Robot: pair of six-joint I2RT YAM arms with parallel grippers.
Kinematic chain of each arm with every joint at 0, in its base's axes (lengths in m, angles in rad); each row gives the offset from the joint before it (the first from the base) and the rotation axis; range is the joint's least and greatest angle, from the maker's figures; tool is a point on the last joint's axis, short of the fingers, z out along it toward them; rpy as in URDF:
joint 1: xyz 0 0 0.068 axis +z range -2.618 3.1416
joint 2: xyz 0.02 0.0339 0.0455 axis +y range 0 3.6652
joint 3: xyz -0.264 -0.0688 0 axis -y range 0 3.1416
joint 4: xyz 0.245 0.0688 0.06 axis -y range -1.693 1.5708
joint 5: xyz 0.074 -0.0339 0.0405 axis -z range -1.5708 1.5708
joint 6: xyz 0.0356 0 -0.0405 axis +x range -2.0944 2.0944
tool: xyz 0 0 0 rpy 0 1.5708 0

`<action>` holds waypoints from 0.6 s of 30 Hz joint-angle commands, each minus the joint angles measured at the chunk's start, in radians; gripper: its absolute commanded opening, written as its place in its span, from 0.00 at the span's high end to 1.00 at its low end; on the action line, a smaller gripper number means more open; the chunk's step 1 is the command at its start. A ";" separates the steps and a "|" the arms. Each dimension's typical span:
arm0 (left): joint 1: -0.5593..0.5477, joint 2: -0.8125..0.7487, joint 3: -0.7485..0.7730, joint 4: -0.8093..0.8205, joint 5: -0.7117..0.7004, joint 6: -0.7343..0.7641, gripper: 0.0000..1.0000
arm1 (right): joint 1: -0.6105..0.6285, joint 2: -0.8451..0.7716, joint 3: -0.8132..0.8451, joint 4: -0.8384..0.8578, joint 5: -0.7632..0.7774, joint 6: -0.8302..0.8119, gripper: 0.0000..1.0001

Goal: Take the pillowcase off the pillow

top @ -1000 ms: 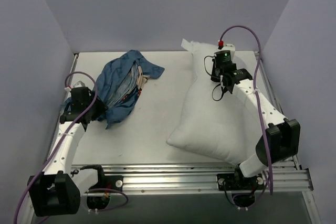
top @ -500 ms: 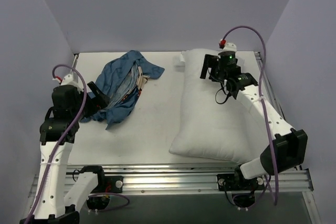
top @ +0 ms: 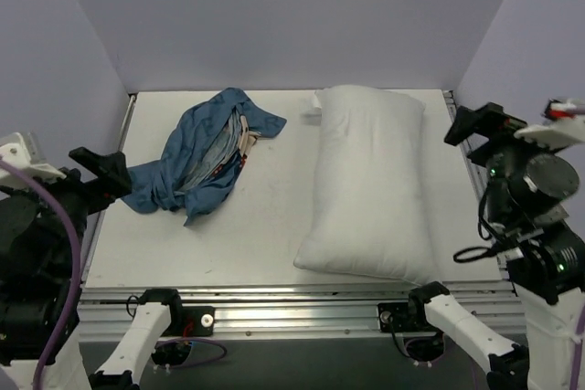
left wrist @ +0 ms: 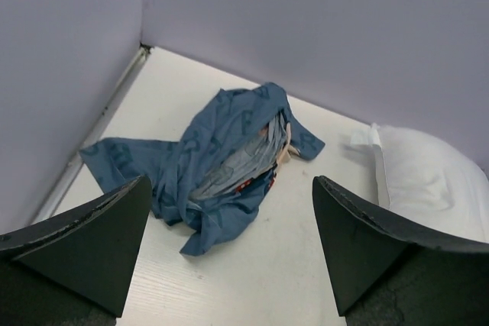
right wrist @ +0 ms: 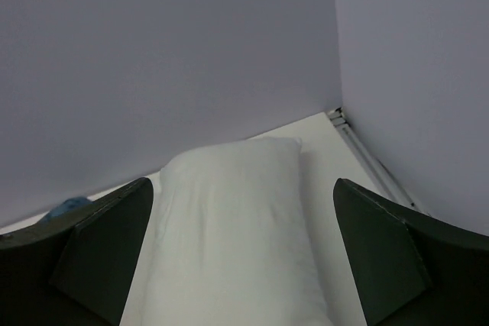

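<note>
Black two-finger left pincer (left wrist: 231,188) and right pincer (right wrist: 243,188): both high over near edge, jaws wide, holding nothing, well clear of cloth. Task looks finished.
Crumpled dark blue printed fabric pillowcase (top: 206,157): heaped left on white worktop (top: 274,226), fully off.
Plump plain white rectangular pillow (top: 370,180): flat at right, well apart from the heap.
Beyond: bare lilac walls (top: 274,15) close in three sides.

Crumpled pillowcase (top: 206,157) lies left on surface (top: 274,216), pillow (top: 370,180) right, apart. Left hand (top: 102,173) and right hand (top: 475,125) touch neither.

The pillowcase (top: 196,160) is crumpled matt cloth, the pillow (top: 370,180) smooth white fabric.
</note>
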 commanded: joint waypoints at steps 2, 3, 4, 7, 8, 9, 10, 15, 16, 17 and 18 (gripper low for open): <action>-0.021 -0.050 0.103 -0.074 -0.126 0.073 0.06 | -0.003 -0.134 -0.011 -0.044 0.165 -0.075 0.00; -0.037 -0.062 0.106 -0.077 -0.141 0.078 0.06 | -0.003 -0.183 -0.019 -0.044 0.168 -0.097 0.00; -0.047 -0.075 0.109 -0.085 -0.178 0.082 0.06 | -0.003 -0.204 -0.026 -0.044 0.170 -0.106 0.00; -0.076 -0.118 0.120 -0.103 -0.264 0.087 0.06 | -0.003 -0.277 -0.066 -0.053 0.188 -0.117 0.00; -0.082 -0.134 0.118 -0.108 -0.284 0.088 0.06 | -0.003 -0.290 -0.075 -0.056 0.188 -0.120 0.00; -0.087 -0.142 0.115 -0.110 -0.301 0.087 0.06 | -0.003 -0.312 -0.095 -0.059 0.182 -0.121 0.00; -0.097 -0.147 0.112 -0.117 -0.318 0.087 0.06 | -0.003 -0.321 -0.106 -0.062 0.182 -0.124 0.00; -0.113 -0.162 0.066 -0.119 -0.342 0.078 0.06 | -0.003 -0.360 -0.149 -0.073 0.170 -0.121 0.00; -0.114 -0.162 0.054 -0.119 -0.342 0.076 0.06 | -0.002 -0.363 -0.160 -0.071 0.168 -0.121 0.00; -0.114 -0.164 0.049 -0.119 -0.344 0.075 0.06 | -0.003 -0.364 -0.164 -0.070 0.165 -0.121 0.00; -0.116 -0.165 0.044 -0.119 -0.345 0.073 0.06 | -0.003 -0.372 -0.169 -0.067 0.165 -0.120 0.00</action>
